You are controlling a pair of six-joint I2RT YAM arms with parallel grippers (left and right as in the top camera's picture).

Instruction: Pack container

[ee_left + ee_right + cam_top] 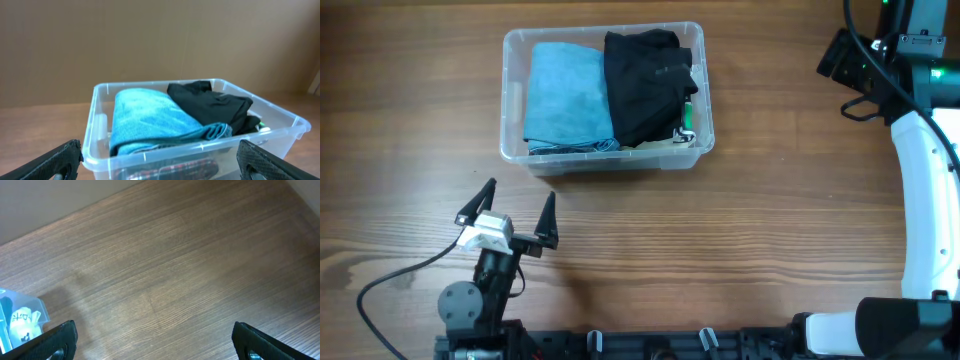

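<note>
Clear plastic, the container point(506, 100) sits upper middle in the overhead frame on the wooden table point(770, 220), holding a folded blue cloth point(565, 95) on its left and a black garment point(645, 85) on its right. No other loose item shows around it, so the packing looks essentially finished. The left gripper point(520, 190), lower left, is empty with jaws spread wide, pointing at the tub. The right gripper point(154, 327), equally spread and empty, hangs over bare wood.

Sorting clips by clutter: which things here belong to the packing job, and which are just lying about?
Job: container; blue cloth and black cloth inside; open left gripper; open right gripper.
Lying about: cable by the left arm.
</note>
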